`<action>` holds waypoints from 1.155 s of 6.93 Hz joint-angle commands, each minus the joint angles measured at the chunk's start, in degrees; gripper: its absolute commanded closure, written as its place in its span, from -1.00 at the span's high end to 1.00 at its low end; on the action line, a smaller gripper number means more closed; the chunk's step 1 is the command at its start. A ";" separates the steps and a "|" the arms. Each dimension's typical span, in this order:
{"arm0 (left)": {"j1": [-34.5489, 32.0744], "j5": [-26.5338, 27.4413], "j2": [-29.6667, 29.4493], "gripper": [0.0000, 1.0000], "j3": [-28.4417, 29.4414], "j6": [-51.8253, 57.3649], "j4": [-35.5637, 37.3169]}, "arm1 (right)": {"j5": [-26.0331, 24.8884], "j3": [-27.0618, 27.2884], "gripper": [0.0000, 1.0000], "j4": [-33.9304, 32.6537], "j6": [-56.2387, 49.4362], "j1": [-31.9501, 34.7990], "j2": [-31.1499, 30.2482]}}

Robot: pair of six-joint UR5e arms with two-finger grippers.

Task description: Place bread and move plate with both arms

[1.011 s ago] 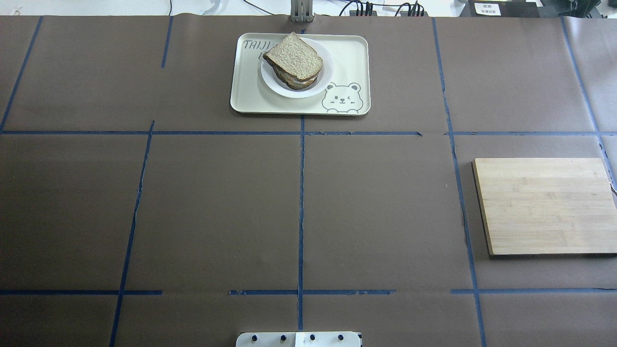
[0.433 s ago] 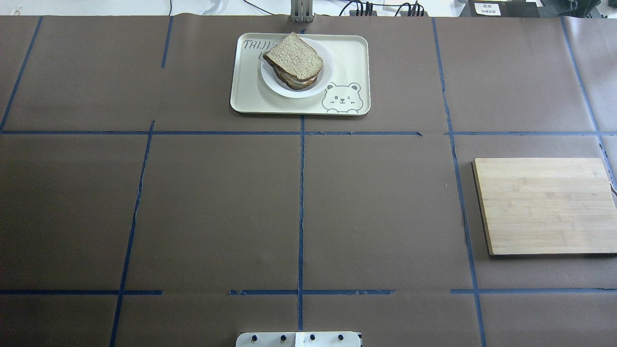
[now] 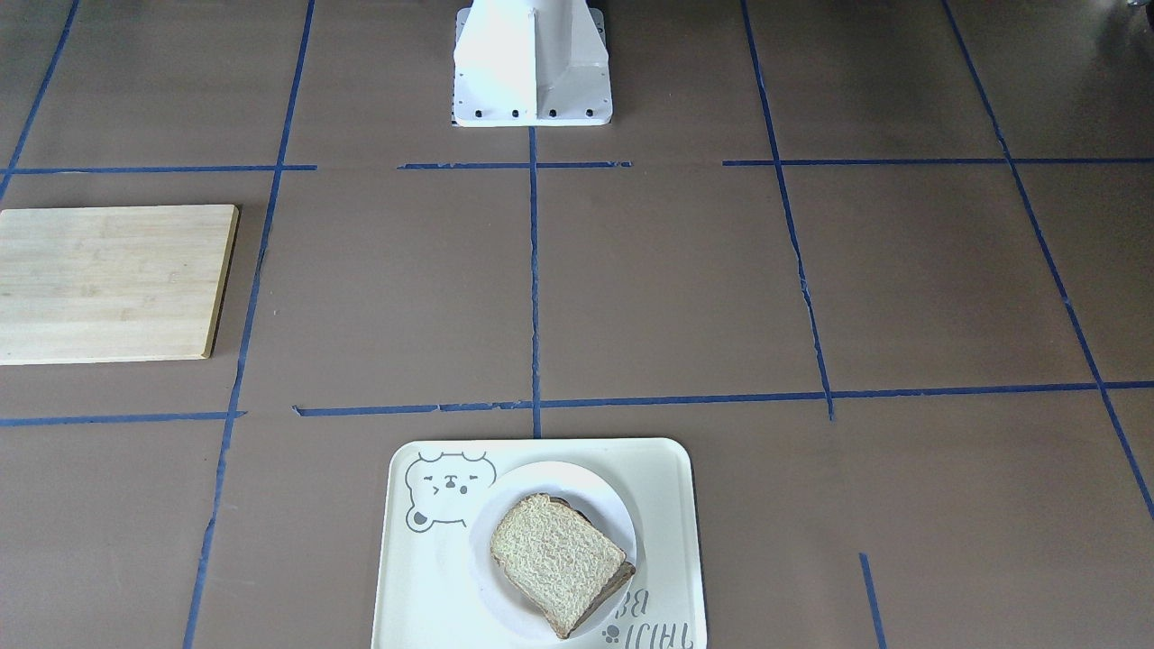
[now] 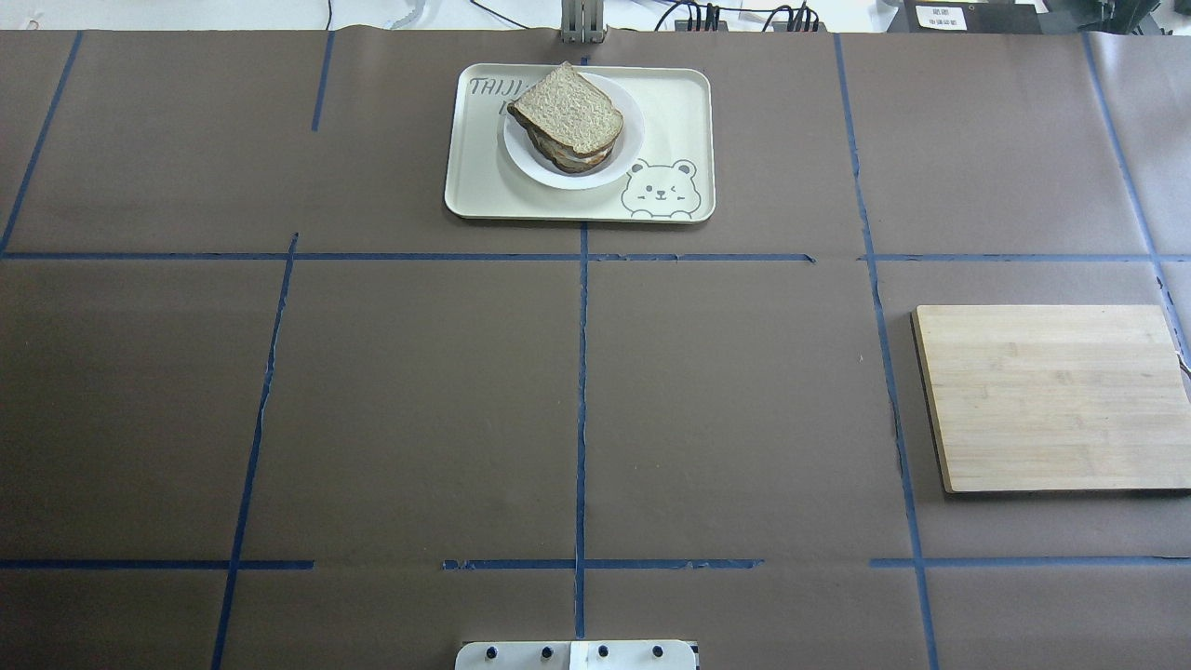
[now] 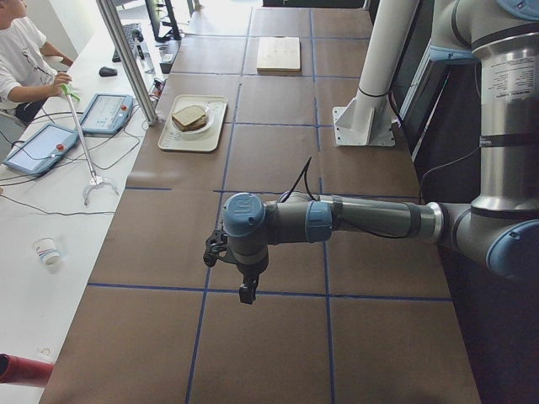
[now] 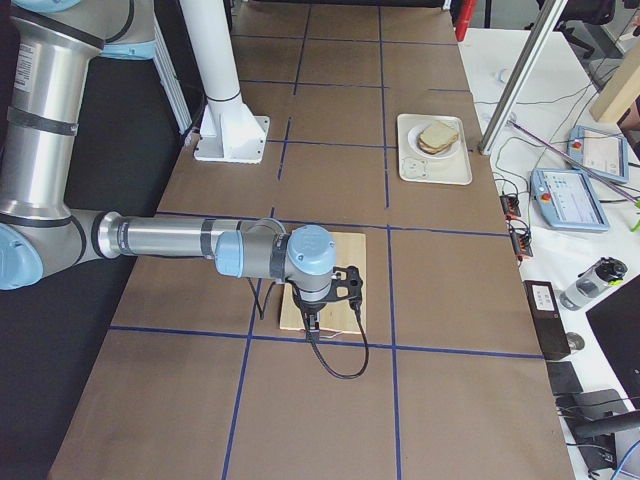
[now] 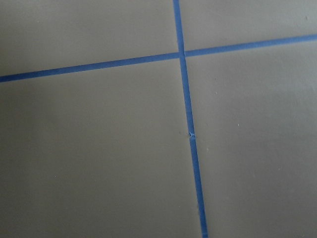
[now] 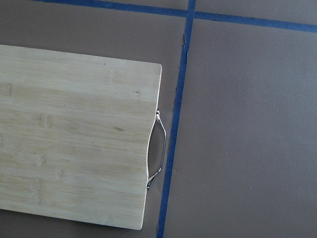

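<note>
A tan speckled bread (image 4: 568, 112) slice lies on top of a stacked sandwich on the small white plate (image 4: 629, 119). The plate stands on the cream bear tray (image 4: 684, 112) at the table's far middle. In the front-facing view the bread (image 3: 554, 559), plate (image 3: 541, 478) and tray (image 3: 424, 577) are at the bottom. Both arms are outside the overhead view. My left gripper (image 5: 245, 291) hangs over bare table, far from the tray; I cannot tell if it is open or shut. My right gripper (image 6: 313, 325) hangs over the wooden board's end; I cannot tell its state.
A bamboo cutting board (image 4: 1051, 395) with a metal handle (image 8: 159, 148) lies at the right side, with nothing on it. The white robot base (image 3: 532, 63) stands at the near edge. Blue tape lines cross the brown table cover. A seated person (image 5: 21, 50) is beyond the far edge.
</note>
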 commanded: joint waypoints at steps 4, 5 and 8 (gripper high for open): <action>0.01 -1.34 1.48 1.00 0.87 -5.40 -0.78 | 0.08 0.01 0.99 0.48 0.20 0.00 -0.13; 0.09 -1.34 1.48 1.00 0.70 -5.40 -0.69 | 0.08 -0.07 0.99 0.49 0.38 -0.09 -0.13; 0.09 -1.34 2.01 1.00 0.09 -5.05 -0.87 | 0.08 -0.25 0.99 0.49 -0.24 -0.09 -0.13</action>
